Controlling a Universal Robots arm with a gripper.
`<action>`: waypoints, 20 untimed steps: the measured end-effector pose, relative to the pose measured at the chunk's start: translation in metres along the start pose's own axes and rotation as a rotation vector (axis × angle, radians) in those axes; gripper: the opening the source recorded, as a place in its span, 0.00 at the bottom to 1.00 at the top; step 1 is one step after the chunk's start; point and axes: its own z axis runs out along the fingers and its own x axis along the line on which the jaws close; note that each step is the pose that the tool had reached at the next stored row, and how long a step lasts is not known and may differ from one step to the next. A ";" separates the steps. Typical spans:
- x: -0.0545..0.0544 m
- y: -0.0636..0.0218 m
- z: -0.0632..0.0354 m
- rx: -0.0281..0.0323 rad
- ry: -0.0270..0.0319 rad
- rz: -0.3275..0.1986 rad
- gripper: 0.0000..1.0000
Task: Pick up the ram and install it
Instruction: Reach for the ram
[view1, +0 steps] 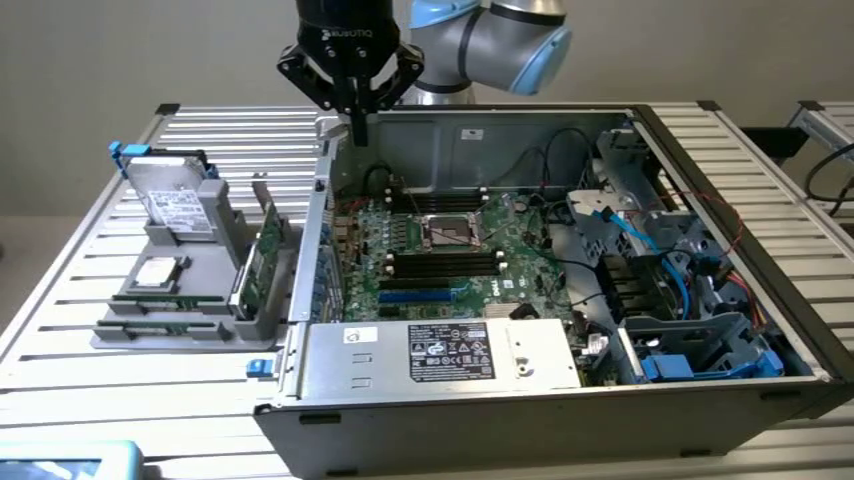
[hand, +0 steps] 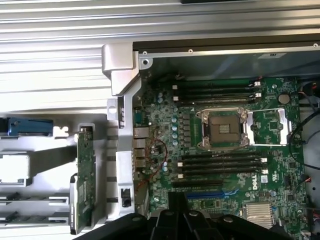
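Observation:
My gripper (view1: 358, 128) hangs over the back left corner of the open computer case (view1: 534, 400), its black fingers (hand: 178, 202) drawn together with nothing between them. The ram (view1: 167, 298) looks like a thin green strip lying in a slot of the grey rack (view1: 120, 338) outside the case, at the exterior view's left, well away from the gripper. In the wrist view the ram (hand: 30, 218) is a narrow strip in that rack. Long black memory slots (view1: 441, 262) run beside the processor socket (hand: 222, 127) on the green motherboard (hand: 160, 170).
A taller green expansion card (view1: 267, 250) with a metal bracket stands upright in the rack next to the case wall. A hard drive (view1: 174, 195) leans at the rack's back. Blue and black cables (view1: 627, 235) and drive cages fill the case's right side. A power supply (view1: 454, 352) lies along the front.

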 end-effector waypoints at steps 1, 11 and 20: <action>0.003 -0.0003 -0.0001 0.0000 0.0000 0.000 0.11; 0.039 -0.0046 0.0015 0.0000 0.0000 0.000 0.11; 0.066 -0.0175 0.0040 0.0001 0.0001 0.000 0.11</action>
